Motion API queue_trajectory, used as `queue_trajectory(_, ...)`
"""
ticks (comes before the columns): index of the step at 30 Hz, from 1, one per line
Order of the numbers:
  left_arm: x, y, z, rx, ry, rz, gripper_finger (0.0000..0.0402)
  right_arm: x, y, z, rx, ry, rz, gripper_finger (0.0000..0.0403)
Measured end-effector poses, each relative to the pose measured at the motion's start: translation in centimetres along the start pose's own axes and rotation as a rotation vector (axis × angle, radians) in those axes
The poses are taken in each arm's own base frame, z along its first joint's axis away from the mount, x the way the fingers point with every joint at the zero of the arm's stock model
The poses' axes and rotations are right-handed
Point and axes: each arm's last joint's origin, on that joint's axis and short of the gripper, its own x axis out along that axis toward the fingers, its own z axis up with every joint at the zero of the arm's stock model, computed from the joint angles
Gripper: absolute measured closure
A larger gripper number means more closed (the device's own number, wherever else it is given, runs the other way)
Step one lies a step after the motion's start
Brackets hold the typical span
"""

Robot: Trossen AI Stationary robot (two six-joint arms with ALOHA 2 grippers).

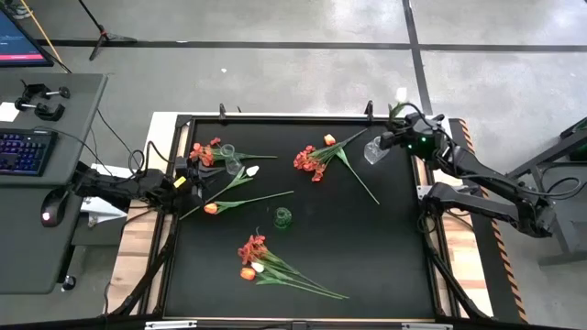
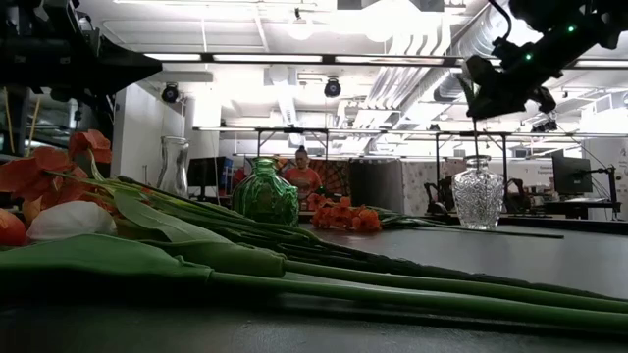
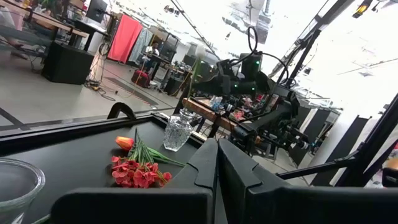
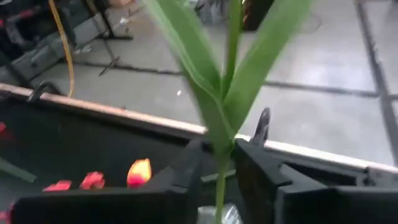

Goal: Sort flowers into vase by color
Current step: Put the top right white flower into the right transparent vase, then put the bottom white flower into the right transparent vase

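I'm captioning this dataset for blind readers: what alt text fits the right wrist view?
A green flower stem with long leaves stands between the right gripper's two dark fingers, just above a clear vase. Behind lie the black table, an orange tulip and a grey floor.

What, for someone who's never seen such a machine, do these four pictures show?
Two dark robot arms work at a black table. One picture looks down from above, one looks level across the tabletop, and one comes from each arm's wrist. Artificial flowers lie on the table in loose piles, with a green vase among them. The right gripper, fingers slightly apart, has a green stem between them above a clear vase. The left gripper waits shut at the table's left edge.
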Motion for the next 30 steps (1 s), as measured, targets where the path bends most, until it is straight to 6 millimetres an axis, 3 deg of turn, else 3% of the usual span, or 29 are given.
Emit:
queue_trajectory(7, 0.0, 0.0, 0.0, 0.000, 0.000, 0.000, 0.0401, -0.5, 0.3, 0.8, -0.041, 0.018, 0.073, 0.0218)
queue_trajectory(14, 0.0, 0.0, 0.0, 0.000, -0.001, 0.000, 0.0401, -2.8, 0.4, 3.6, -0.186, 0.046, 0.068, 0.0210)
queue_trajectory(20, 0.0, 0.0, 0.0, 0.000, 0.000, 0.000, 0.0401, -4.7, 0.3, 4.7, -0.218, 0.156, 0.128, 0.0210)
queue_trajectory(25, 0.0, 0.0, 0.0, 0.000, 0.000, 0.000, 0.0401, -5.6, 0.6, 3.9, -0.144, 0.358, 0.380, 0.0210)
queue_trajectory(30, 0.0, 0.0, 0.0, 0.000, 0.000, 0.000, 0.0401, -5.4, 2.1, 1.2, 0.022, 0.642, 0.793, 0.0210)
